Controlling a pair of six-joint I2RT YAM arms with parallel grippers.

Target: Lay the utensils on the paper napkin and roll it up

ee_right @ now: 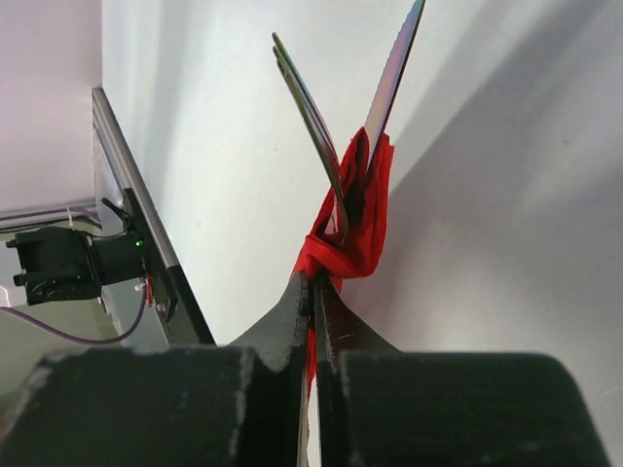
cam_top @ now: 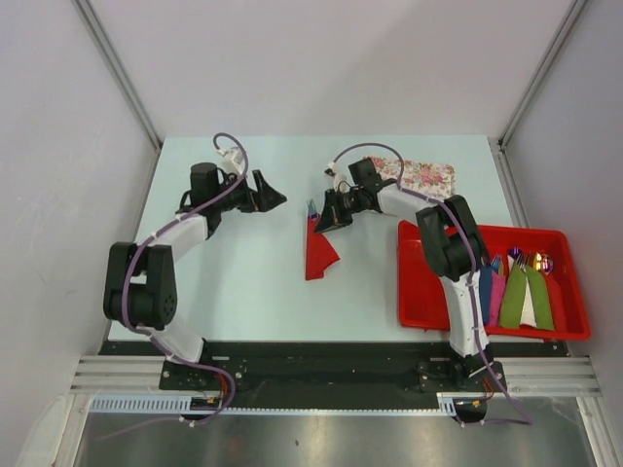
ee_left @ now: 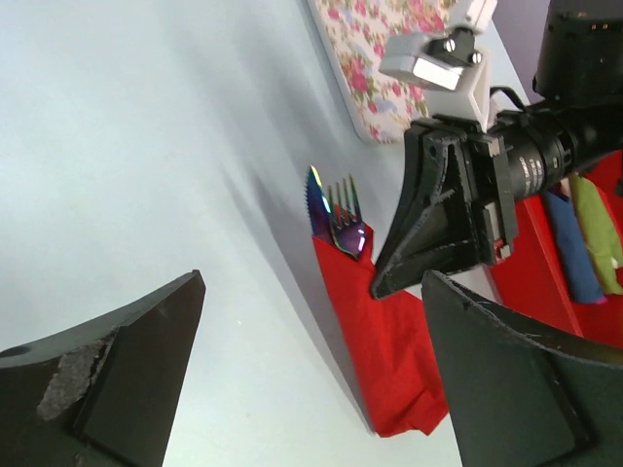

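Leftmost, the left pincer [cam_top: 270, 197] hangs wide and empty over the pale table [cam_top: 234, 282]. At mid-frame the right pincer [cam_top: 327, 218] pinches the thin red paper napkin [cam_top: 319, 255], crumpled around the slim, iridescent metal utensils [cam_top: 312, 207]. Rolling likely needs even, gentle tension, as thin paper tears.

Only the tips of the utensils [ee_left: 336, 219] stick out beyond the right pincer [ee_right: 316, 292]. Their handles are buried in the paper napkin [ee_left: 389, 350], but the pieces can be told apart as a knife and a fork. In the right wrist view the napkin's near part vanishes behind that pincer's fingers [ee_right: 409, 409]. The left pincer [ee_left: 313, 282] is cut off by the bottom edge of its own view. Past the right pincer, the floral mat [ee_left: 375, 58] and red tray [ee_left: 550, 292] run out of frame. From above, the right arm [cam_top: 453, 263] barely covers the rolls [cam_top: 514, 297].
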